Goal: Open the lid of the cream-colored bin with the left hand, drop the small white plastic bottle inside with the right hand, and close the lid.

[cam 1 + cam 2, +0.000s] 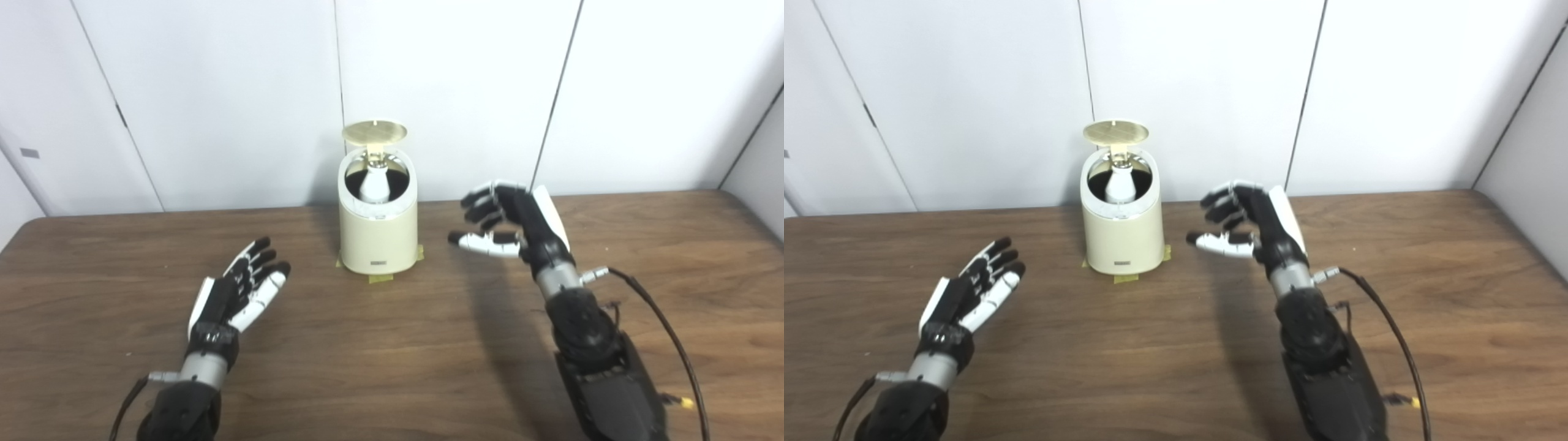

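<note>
The cream-colored bin (378, 236) stands at the back middle of the wooden table, on yellow tape marks. Its round lid (374, 131) is up, standing above the back rim. The small white plastic bottle (374, 184) is inside the bin, its top showing in the dark opening. My right hand (511, 223) is curled and empty, raised to the right of the bin, fingers pointing toward it. My left hand (242, 288) is open and empty, low over the table, left and in front of the bin.
The brown wooden table (392, 355) runs across the whole view, with white wall panels close behind the bin. A black cable (667, 331) trails from my right wrist along the table.
</note>
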